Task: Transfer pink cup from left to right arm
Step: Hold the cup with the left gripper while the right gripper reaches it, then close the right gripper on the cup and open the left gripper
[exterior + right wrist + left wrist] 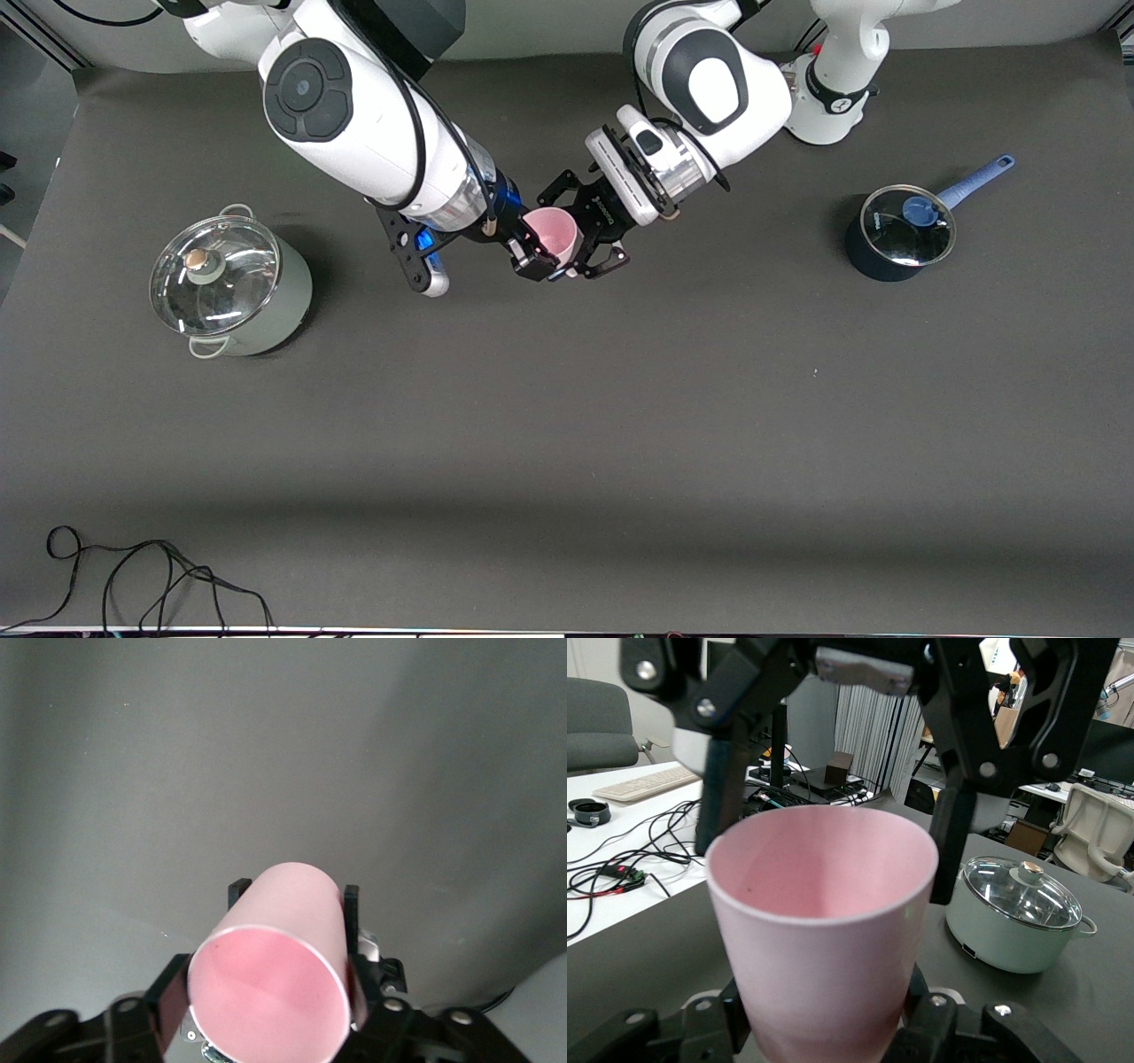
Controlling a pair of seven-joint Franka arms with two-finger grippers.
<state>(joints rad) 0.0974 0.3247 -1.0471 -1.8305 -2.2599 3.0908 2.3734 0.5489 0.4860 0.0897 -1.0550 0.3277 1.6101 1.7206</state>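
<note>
Pink cup: small, plain and handleless, held in the air over the dark table, toward 12 o'clock from the table's middle in the front view. It is held roughly upright, with its open mouth toward the right gripper.
Left gripper: closed on the cup's narrow base end. Its arm reaches in from the 1 o'clock corner.
Right gripper: set around the cup's rim end. Its arm comes from 11 o'clock. I cannot tell whether it is clamped on the cup.
Table: covered by a dark grey mat.
Green pot: pale green with two handles and a glass lid. It stands at 9 o'clock from the cup, well apart from it.
Blue saucepan: dark blue with a glass lid. It stands at 3 o'clock from the cup, well apart, with its handle pointing to 2 o'clock.
Black cable: lies looped on the table near the 7 o'clock corner.
</note>
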